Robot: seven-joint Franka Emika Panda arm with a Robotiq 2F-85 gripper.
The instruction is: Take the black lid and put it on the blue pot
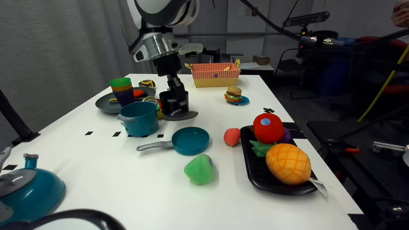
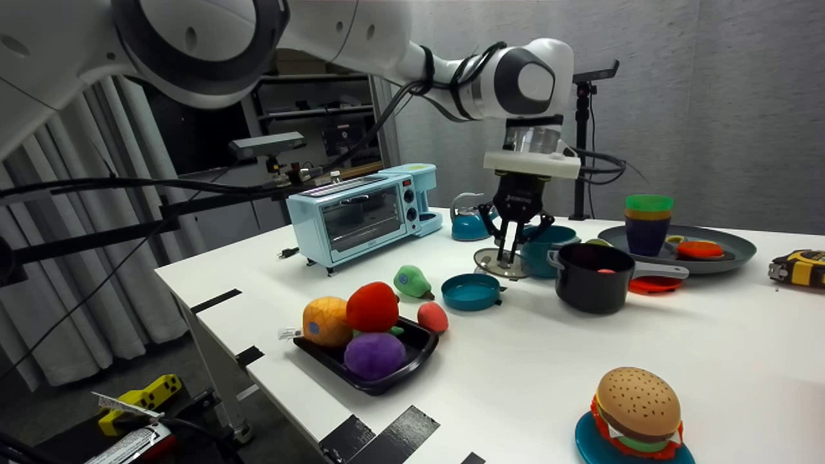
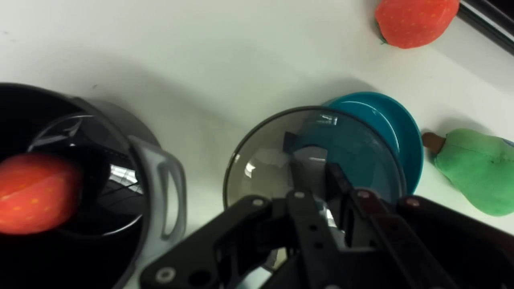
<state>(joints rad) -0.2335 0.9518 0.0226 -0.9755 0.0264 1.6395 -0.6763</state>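
Gripper [image 3: 314, 171] holding lid [image 3: 263, 168], blue labels on toys illegible

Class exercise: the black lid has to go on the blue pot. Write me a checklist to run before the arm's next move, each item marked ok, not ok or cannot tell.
1. Gripper closed on the black lid: ok, gripped near its middle.
2. Lid clear of the table: cannot tell, no view plainly shows a gap underneath.
3. Blue pot upright and uncovered: ok.
4. Lid above the pot's opening: not ok, it is off to one side.
5. Pot empty inside: cannot tell, the bottom is hidden.
6. Enough room beside the black pot: cannot tell, it stands near the blue pot.
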